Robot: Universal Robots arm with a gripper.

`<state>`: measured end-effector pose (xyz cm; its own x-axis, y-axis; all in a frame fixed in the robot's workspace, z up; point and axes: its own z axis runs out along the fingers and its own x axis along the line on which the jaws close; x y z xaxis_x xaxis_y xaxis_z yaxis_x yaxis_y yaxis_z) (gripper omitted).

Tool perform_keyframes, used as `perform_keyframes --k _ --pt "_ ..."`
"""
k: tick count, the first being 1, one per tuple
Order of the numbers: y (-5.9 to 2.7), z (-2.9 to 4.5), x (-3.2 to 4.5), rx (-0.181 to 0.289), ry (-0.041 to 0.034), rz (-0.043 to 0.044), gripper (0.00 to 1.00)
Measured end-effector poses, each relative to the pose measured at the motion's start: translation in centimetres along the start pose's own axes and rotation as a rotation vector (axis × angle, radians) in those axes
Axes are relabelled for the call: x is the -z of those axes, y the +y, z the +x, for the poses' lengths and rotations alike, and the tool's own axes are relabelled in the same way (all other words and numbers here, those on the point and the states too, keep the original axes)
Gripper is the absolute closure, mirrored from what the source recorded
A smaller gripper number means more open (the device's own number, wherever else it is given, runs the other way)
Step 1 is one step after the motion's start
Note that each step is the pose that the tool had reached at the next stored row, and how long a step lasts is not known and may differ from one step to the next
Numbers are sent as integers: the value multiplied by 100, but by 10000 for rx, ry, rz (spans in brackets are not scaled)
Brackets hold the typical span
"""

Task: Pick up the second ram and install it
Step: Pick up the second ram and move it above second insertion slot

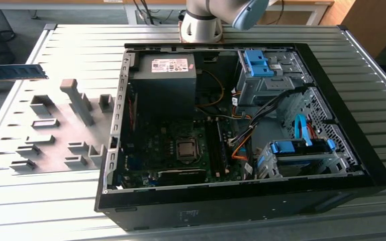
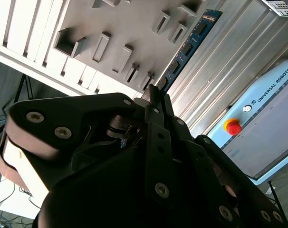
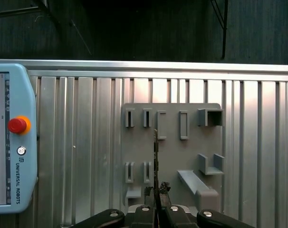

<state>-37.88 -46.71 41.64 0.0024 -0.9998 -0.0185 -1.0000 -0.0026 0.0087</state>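
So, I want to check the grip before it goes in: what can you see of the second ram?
The second ram is a thin, flat, long blue circuit board with a row of dark chips. The hand is shut on one end; the rest sticks straight out past the fingertips, touching nothing else. In the first wrist view it shows edge-on over the grey fixture plate. In the exterior view it hangs at that view's left, outside the computer case.

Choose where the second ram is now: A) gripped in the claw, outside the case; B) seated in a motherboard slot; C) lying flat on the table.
A: in the second wrist view the claw is shut on the second ram, with the grey fixture plate behind it.
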Motion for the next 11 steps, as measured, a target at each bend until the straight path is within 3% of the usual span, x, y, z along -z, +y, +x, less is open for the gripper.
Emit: perform_keyframes --k 11 --pt "-64 0 0 0 -1 1 86"
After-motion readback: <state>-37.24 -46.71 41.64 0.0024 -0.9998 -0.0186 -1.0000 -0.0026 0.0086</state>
